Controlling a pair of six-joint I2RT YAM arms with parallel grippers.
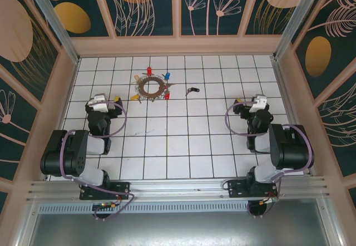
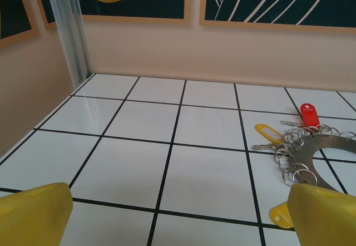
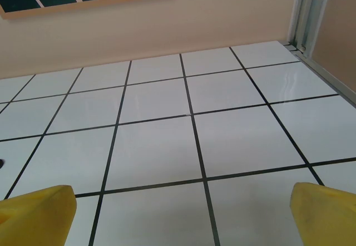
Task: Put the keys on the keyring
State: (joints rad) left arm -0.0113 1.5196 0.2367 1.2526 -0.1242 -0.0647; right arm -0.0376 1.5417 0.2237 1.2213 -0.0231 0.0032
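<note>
Keyring (image 2: pixel 328 144) lies ahead-right of left pincer (image 2: pixel 178 215) (jaws wide), well apart.

White tiled floor (image 1: pixel 178 140) — dark floral walls (image 1: pixel 147 6)

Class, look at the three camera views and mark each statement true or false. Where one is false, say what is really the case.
1. The black-headed key lies apart from the keyring, to its right in the top view. True.
2. The left pincer grips a yellow-tagged key. False: its fingers stand wide apart with nothing between them.
3. The red-tagged key lies at the keyring's far side, away from the arms. True.
4. The right pincer is shut. False: it is open, over bare tiles.
5. The keyring stands upright against the back wall. False: it lies flat on the tiled table.
</note>
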